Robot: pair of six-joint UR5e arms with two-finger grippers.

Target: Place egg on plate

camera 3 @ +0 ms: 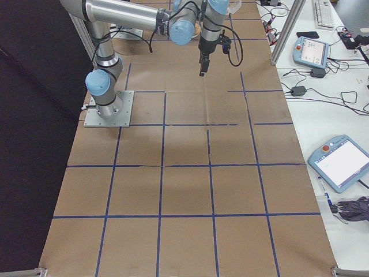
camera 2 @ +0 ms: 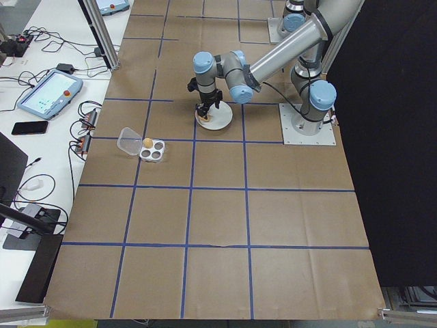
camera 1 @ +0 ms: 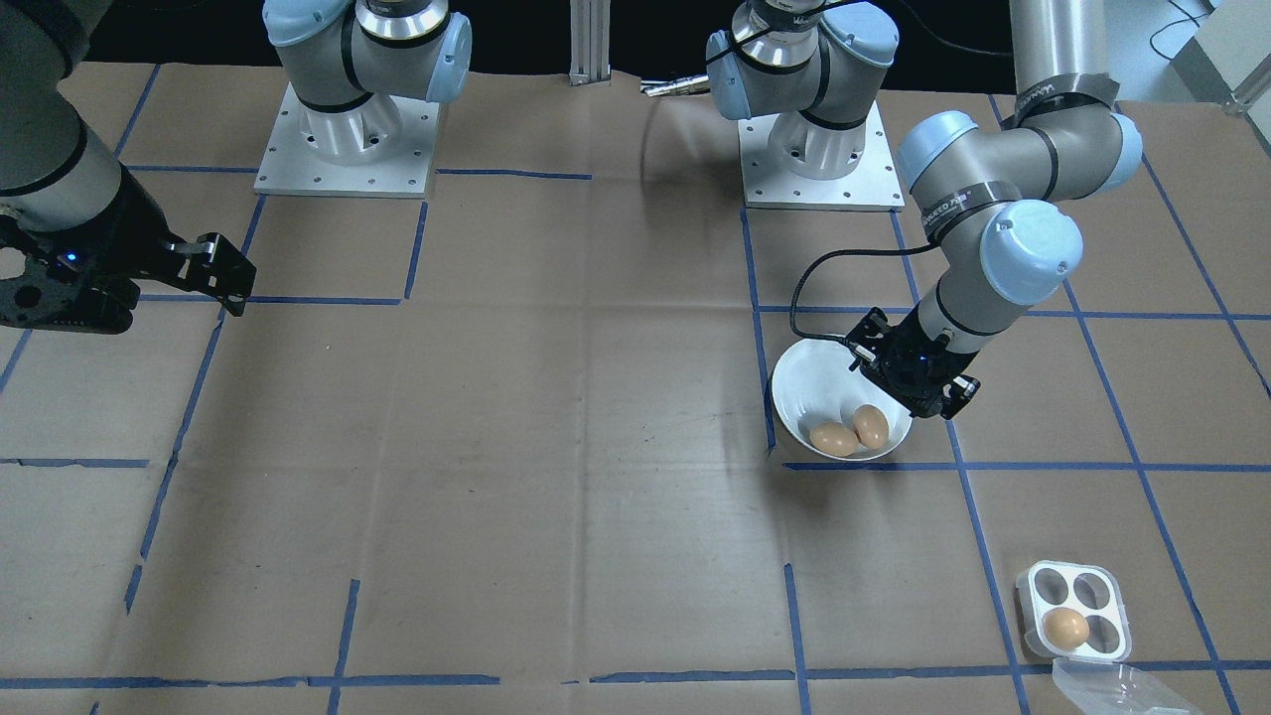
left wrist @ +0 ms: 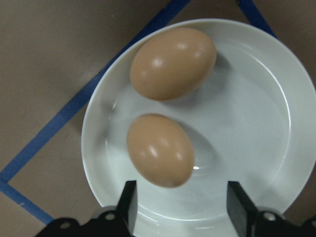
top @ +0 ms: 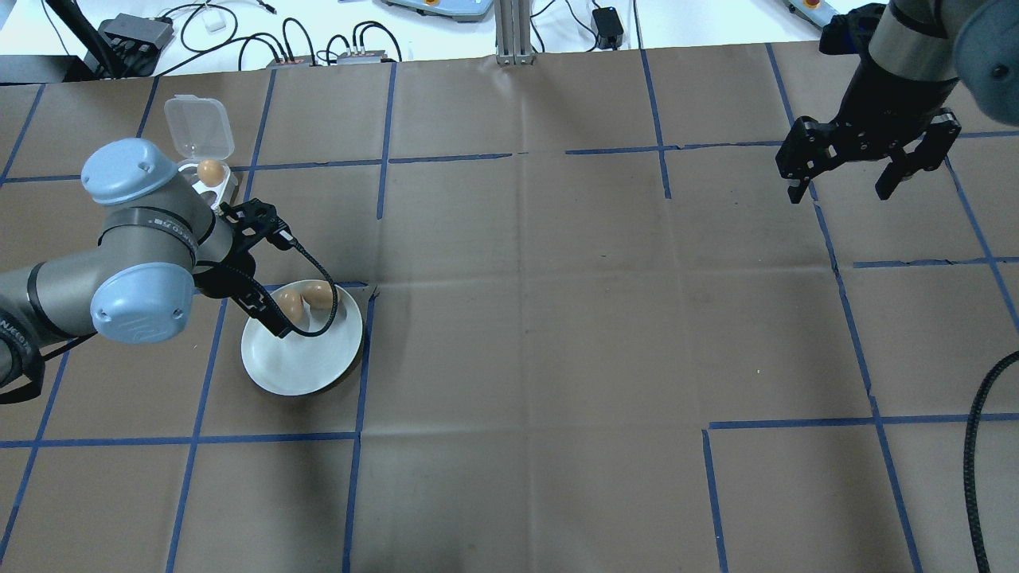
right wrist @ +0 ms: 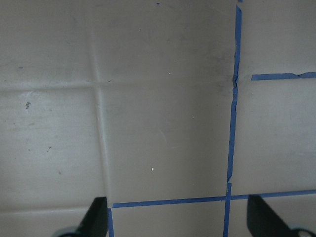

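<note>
The plate [camera 1: 809, 382] [top: 298, 368] [left wrist: 256, 113] is a round glossy white dish. Two brown eggs lie on it side by side, one egg [left wrist: 160, 149] [camera 1: 872, 426] nearer my fingers and the other egg [left wrist: 173, 63] [camera 1: 834, 438] beyond it. My left gripper [left wrist: 182, 207] [camera 1: 909, 382] [top: 271, 314] hangs open just over the plate, its fingers wider apart than the near egg and holding nothing. A third egg [camera 1: 1065, 628] [top: 209, 170] sits in a small white egg tray [camera 1: 1092, 591]. My right gripper [top: 868, 171] [right wrist: 180, 219] [camera 1: 223, 273] is open and far off.
The tray's clear lid [camera 1: 1122, 690] [top: 199, 123] lies flipped open beside it. Brown paper with blue tape lines [top: 661, 151] covers the table. A black cable [top: 314, 318] loops from my left wrist over the plate. The two arm bases [camera 1: 348, 139] stand at the robot's edge.
</note>
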